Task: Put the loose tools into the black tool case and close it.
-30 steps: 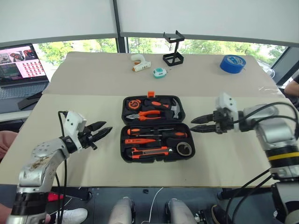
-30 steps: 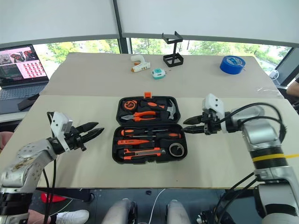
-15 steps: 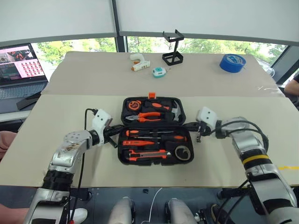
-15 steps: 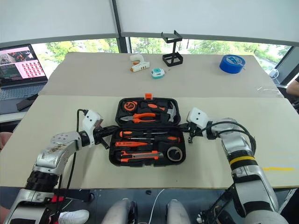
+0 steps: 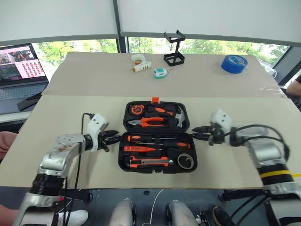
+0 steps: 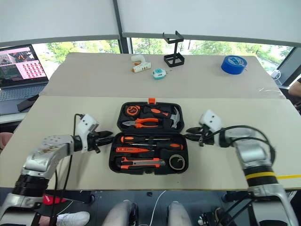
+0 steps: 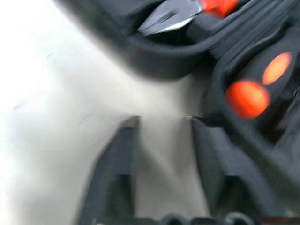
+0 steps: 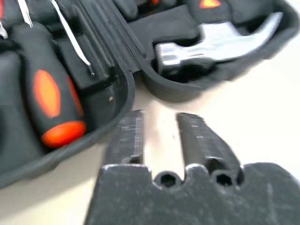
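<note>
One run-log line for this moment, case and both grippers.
black tool case: open, tools slotted, on table | left gripper: open, empty, at case's left edge | right gripper: open, empty, at case's right edge | lid: not closed

Two head cameras, side by side, look forward and down from above over the same tabletop (image 5: 221, 94), taking in the open black tool case (image 5: 157, 136) at its middle. Each wrist camera looks along its own fingers, very close to one side edge of that case.
</note>
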You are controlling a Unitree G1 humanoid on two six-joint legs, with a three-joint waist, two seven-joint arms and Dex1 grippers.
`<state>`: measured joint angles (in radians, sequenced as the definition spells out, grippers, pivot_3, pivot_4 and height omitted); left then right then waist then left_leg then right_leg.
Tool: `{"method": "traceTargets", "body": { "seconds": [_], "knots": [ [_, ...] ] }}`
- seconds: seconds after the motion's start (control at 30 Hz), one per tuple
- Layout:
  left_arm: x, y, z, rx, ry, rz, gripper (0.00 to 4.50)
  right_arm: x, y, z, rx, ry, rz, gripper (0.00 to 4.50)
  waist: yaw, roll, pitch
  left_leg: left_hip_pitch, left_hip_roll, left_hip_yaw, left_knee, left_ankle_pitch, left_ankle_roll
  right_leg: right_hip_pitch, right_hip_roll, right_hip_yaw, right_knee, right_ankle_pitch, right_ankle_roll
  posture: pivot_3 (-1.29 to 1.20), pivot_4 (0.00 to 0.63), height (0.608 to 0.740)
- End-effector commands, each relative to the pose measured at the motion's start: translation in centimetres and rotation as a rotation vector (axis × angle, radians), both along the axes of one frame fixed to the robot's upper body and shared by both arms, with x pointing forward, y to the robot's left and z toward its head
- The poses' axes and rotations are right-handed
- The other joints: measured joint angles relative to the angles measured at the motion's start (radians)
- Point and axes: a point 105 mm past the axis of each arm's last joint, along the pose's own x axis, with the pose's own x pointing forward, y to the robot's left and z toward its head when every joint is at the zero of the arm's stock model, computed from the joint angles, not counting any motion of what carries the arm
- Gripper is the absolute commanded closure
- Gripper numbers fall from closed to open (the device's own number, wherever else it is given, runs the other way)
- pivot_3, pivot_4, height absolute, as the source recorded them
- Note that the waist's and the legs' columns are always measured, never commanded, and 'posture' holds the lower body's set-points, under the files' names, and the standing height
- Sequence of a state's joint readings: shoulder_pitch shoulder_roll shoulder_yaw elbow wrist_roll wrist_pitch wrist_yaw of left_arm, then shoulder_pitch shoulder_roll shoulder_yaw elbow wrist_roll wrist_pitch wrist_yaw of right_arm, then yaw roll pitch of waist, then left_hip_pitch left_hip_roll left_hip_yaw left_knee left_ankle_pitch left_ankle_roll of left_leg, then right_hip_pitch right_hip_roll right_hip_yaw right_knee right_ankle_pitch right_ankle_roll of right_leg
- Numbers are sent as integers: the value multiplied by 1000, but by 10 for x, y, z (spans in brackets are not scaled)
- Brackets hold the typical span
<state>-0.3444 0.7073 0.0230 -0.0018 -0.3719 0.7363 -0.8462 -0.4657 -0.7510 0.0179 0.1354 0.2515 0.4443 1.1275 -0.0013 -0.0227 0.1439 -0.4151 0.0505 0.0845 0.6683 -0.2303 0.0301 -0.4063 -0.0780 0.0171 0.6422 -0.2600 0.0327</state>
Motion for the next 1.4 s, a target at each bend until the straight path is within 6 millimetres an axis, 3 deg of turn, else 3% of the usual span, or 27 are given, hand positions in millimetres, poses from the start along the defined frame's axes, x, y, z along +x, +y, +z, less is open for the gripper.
{"method": "traceTargets", "body": {
  "seconds": [0.03, 0.13, 0.2, 0.3, 0.47, 0.6, 0.8, 0.87, 0.97, 1.23, 1.33, 1.4],
  "knots": [
    [-11, -5, 36, -76, 37, -67, 1042, -1, 0, 32, 100, 123, -99, 1582, -5, 0, 0, 0, 0, 0, 0, 0, 0, 0, 0, 0, 1, 0, 0, 0, 150, 740],
    [0, -9, 53, -119, 112, 9, 0, 3, -1, 33, 10, 251, -197, 552, -6, -1, 1, 0, -1, 0, 1, 0, 0, -1, 0, 0, 3, 0, 0, 0, 150, 740],
    [10, -12, 58, -154, 157, 77, 0, 9, 3, 37, 31, 302, -245, 45, -3, -1, 1, 0, -1, -1, 2, 0, 0, -1, 0, 0, 3, 0, 0, 0, 150, 740],
    [28, -19, 63, -137, 160, 151, 0, 22, 11, 39, 59, 376, -335, 45, -3, -1, 1, 0, -2, -2, 2, 0, 0, 0, 1, 0, 3, 0, 0, 0, 150, 740],
    [46, -29, 50, -54, 178, 212, 0, 52, 16, 32, 11, 376, -460, 45, -8, -1, 1, -3, -2, -1, 2, 0, 0, -3, 0, 1, 3, 0, 0, 0, 150, 740],
    [51, -31, 46, -69, 183, 229, 0, 60, 21, 31, -23, 358, -456, 45, -10, -1, 1, -16, -2, -1, 4, 3, -4, -18, 0, 2, 7, 0, 0, 0, 150, 740],
    [56, -28, 39, -45, 180, 251, 0, 72, 19, 27, -79, 318, -494, 45, -11, -1, 1, -17, -2, 0, 7, 3, -4, -18, 0, 1, 7, 0, 0, 0, 150, 740],
    [57, -29, 37, -40, 179, 252, 513, 72, 20, 24, -112, 318, -487, 0, -9, -1, 1, -17, -2, 0, 7, 3, -4, -17, 0, 1, 8, 0, 0, 0, 150, 740],
    [59, -30, 35, -30, 176, 253, 1420, 72, 18, 15, -155, 338, -500, 684, -9, -1, 1, -17, -2, 1, 8, 3, -4, -17, 0, 0, 8, 0, 0, 0, 150, 740],
    [62, -35, 27, -80, 192, 271, 4384, 76, 21, 1, -158, 408, -535, 3400, -10, -1, 1, -12, -2, 1, 10, 3, -5, -13, 0, 0, 14, 0, 0, 0, 150, 740],
    [64, -37, 31, -163, 150, 268, 4500, 82, 32, 12, -49, 360, -497, 4440, -10, -2, 0, -8, -2, 1, 10, 6, -4, -8, 0, 0, 15, 1, -2, 0, 150, 740],
    [65, -41, 43, -276, 67, 239, 4500, 84, 42, 27, 28, 269, -421, 4483, -10, -2, 0, -6, -2, 0, 10, 6, -4, -6, 0, -1, 14, 1, -2, 0, 150, 740]
  ]
}}
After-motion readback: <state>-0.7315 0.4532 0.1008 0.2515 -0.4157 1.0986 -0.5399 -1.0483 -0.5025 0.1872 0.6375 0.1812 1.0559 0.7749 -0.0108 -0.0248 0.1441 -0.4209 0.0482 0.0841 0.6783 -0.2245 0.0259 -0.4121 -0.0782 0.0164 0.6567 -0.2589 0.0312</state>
